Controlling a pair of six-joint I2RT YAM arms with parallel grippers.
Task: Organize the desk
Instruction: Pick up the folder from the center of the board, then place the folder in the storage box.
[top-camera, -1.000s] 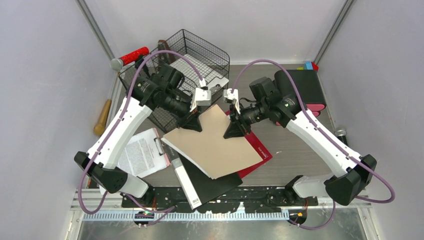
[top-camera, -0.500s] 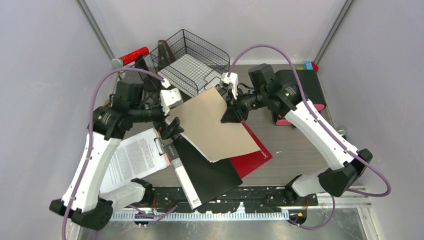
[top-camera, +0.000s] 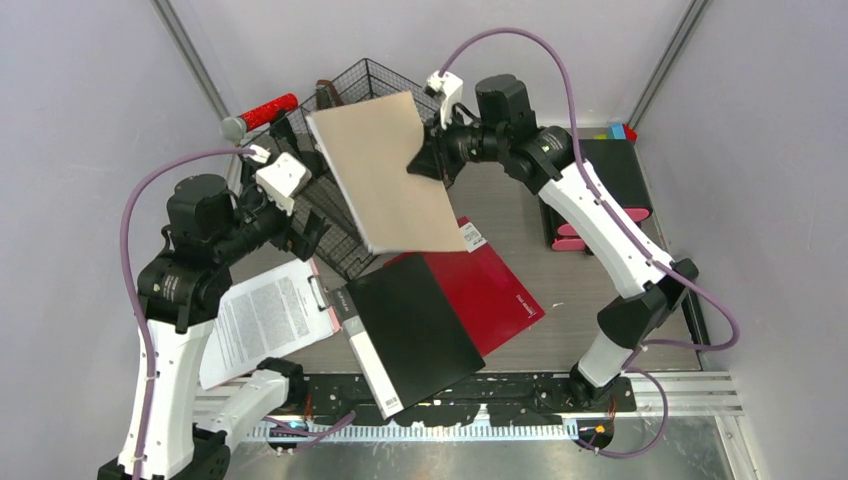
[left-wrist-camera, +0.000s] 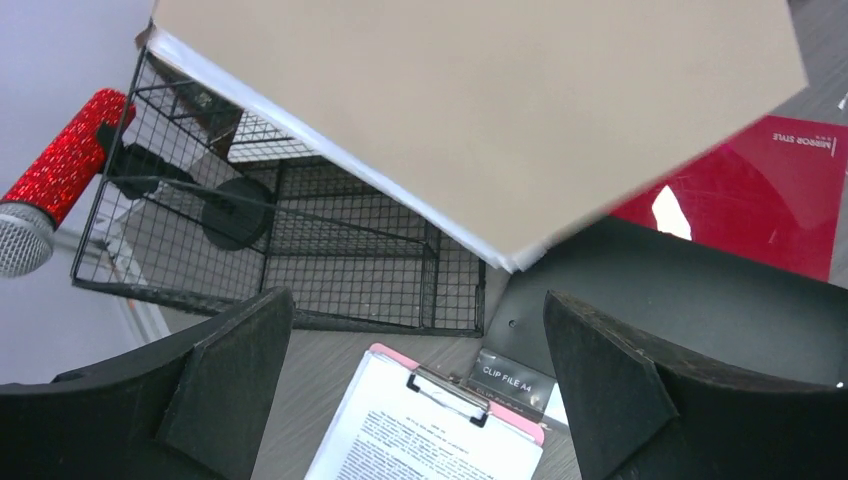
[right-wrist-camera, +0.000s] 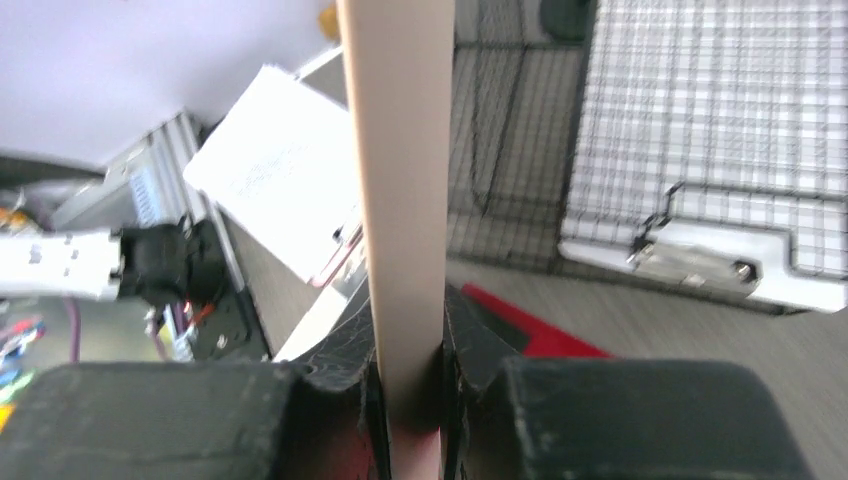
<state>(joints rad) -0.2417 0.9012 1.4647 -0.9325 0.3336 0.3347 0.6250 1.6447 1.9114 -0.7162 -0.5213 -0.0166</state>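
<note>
The right end effector is clamped on one edge of a tan pad, which hangs in the air, tilted, over the near side of the wire rack. In the right wrist view the pad stands edge-on between the two pads of the end effector, pinched tight. The left end effector is spread wide and holds nothing. It hovers beside the rack's left corner and above the clipboard.

The bench lies under both arms. It carries the rack at the back, a red folder and a black file overlapping in the middle, the clipboard at the left, and a drawer unit at the right. A red microphone sits at the rack's left end.

The likely step is dropping the pad into the rack. The grip is on one edge only, so the pad's weight could twist it in the clamp or pull it free, and it would then fall on the red folder. Its low corner might catch the rack's wire rim on the way in and push the rack along the bench. A white clipboard already lies in the rack, so the pad may land crooked on it. The left arm is close enough that a wide swing could strike it.
</note>
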